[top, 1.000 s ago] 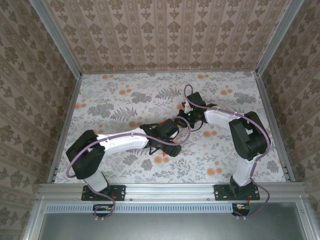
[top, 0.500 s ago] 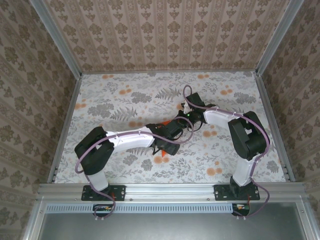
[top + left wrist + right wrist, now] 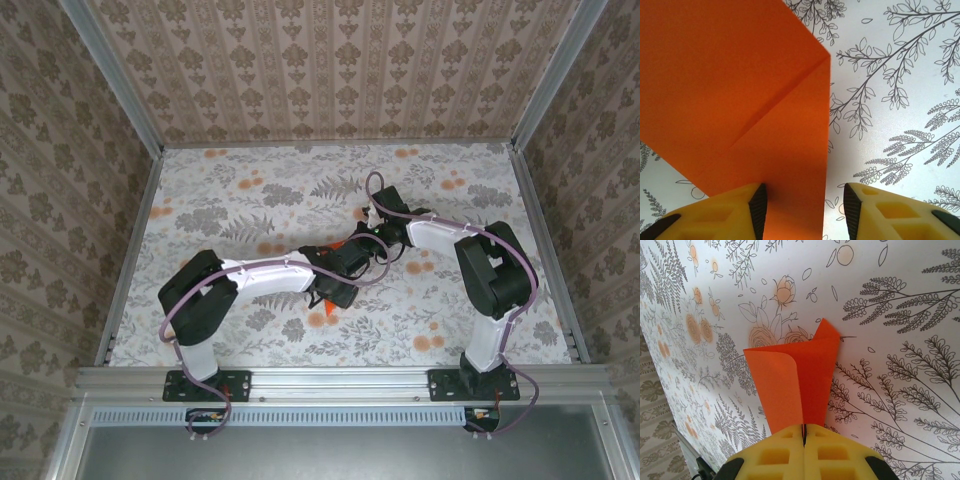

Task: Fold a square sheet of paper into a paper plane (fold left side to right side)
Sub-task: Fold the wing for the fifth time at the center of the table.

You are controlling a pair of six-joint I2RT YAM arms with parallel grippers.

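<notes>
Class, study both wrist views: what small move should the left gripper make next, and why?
Probably close the left gripper: its open jaws straddle an edge of the creased bright orange paper sheet, which the right gripper clamps.

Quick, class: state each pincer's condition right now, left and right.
Left pincer: open, straddling an edge of the orange paper.
Right pincer: closed on the orange paper.

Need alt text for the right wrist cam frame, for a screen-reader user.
The yellow right end effector is shut on the near edge of a thin bright orange folded sheet of paper, one flap curling over at the left. Beneath lies a white floral-print table covering.
</notes>
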